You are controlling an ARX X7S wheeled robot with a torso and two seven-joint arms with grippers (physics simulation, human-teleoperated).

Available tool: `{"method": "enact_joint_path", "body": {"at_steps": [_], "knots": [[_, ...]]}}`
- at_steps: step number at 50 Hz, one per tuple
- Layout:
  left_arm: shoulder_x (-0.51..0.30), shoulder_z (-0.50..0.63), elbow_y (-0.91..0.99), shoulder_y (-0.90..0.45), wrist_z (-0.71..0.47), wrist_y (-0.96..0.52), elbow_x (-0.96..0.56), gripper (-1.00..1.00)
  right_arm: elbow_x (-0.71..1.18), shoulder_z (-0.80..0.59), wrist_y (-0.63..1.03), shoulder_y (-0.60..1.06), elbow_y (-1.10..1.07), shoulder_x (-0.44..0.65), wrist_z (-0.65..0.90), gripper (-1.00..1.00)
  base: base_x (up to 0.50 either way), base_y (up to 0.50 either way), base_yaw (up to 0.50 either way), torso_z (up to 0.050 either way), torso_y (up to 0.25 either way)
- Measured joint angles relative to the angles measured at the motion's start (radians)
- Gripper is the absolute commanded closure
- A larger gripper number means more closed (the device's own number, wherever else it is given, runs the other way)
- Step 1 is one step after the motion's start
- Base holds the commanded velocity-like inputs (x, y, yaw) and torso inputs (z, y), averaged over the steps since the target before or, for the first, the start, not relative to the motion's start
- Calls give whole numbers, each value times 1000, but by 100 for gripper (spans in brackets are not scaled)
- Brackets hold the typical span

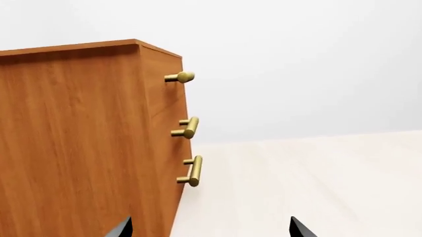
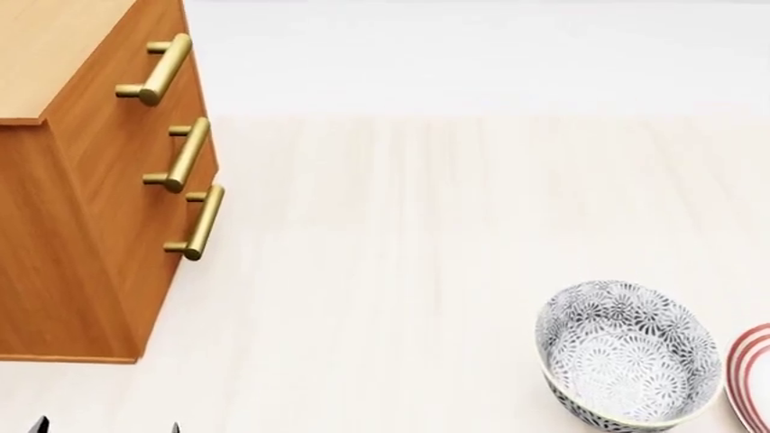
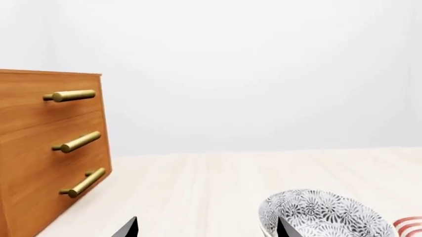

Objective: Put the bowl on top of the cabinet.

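Pale wood-grain tabletop (image 2: 398,234) is stretching out beneath me under a plain white backdrop, with the cabinet (image 2: 72,225) standing at my far left, its three brass bar handles (image 2: 180,153) facing across the surface. I am looking down at the bowl (image 2: 626,361), which is sitting upright on the table at my near right, well apart from the cabinet and just beside a red-ringed plate (image 2: 752,379) at the edge of the head view. I am holding my right gripper (image 3: 205,228) low and near the bowl, its two dark fingertips spread wide with nothing between them; one tip is showing in front of the bowl's rim in the wrist view, though I cannot tell whether it is touching. My left gripper (image 1: 209,228) is hanging close by the cabinet's side, likewise spread and empty. I am judging the bowl to be rigid, glazed ceramic: moderately heavy, slick and liable to chip. I am reckoning the best hold is a pinch across its pale rim, one finger inside the wall and one outside.
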Motion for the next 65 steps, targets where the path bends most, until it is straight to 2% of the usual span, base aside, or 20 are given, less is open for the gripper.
{"method": "enact_joint_path", "body": {"at_steps": [20, 48, 65], "knots": [[2, -14, 42, -13, -17, -96, -54, -100, 2, -12, -16, 0, 3, 11, 9, -100, 162, 0, 0, 0, 0], [-20, 0, 54, -12, -14, -97, -79, -100, 1, -28, -27, -3, -1, 26, 24, -100, 159, 0, 0, 0, 0], [-26, 7, 47, -15, -19, -91, -86, -100, -6, -34, -32, -7, -6, 29, 41, -100, 9, 0, 0, 0, 0]]}}
